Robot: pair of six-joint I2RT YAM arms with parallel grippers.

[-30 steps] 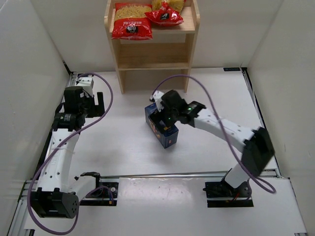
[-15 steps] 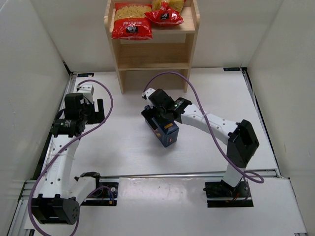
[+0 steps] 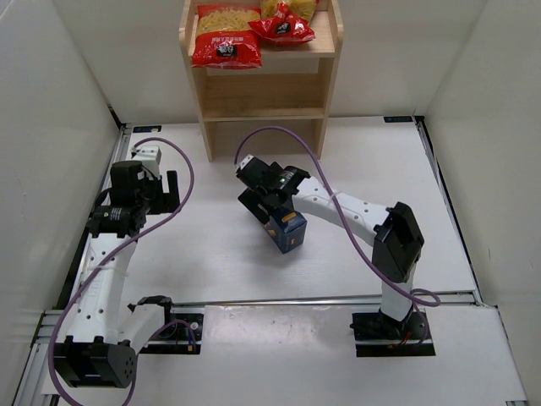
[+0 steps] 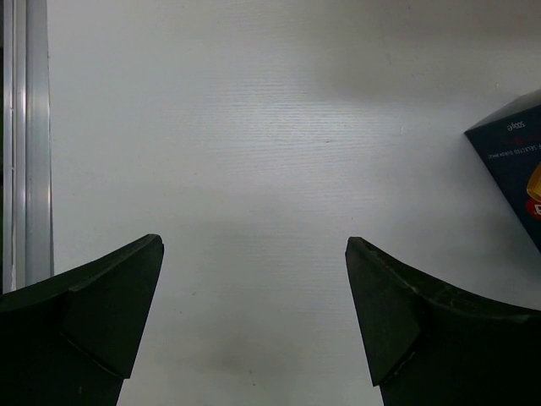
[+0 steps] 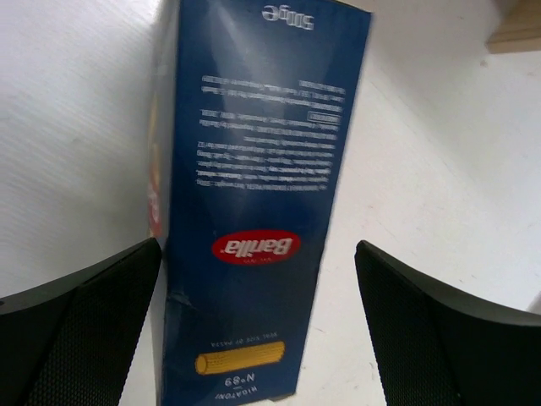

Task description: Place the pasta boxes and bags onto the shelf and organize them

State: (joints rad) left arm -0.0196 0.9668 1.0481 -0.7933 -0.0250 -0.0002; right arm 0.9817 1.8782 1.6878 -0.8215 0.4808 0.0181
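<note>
The dark blue pasta box [image 3: 289, 233] lies on the white table in front of the shelf [image 3: 264, 112]. My right gripper [image 3: 266, 206] hangs over the box's far end, open. In the right wrist view the box [image 5: 254, 169] runs between the spread fingers of the gripper [image 5: 258, 246]. The left finger sits close to its side, and a wide gap shows on the right. Two red bags [image 3: 226, 38] [image 3: 283, 24] lie on the shelf's top tier. My left gripper [image 3: 166, 188] is open over bare table at the left, holding nothing [image 4: 254, 243]. The box's corner [image 4: 516, 161] shows at that view's right edge.
White walls close in the table on the left, right and back. A metal rail [image 4: 25, 144] runs along the table's left edge. The shelf's lower tier [image 3: 264, 95] holds nothing. A corner of the shelf's foot [image 5: 517, 30] shows beyond the box.
My right arm has turned the open gripper over the box, barely shifting its fingers. The left arm shifted slightly early on, then held still. The box has not moved.
</note>
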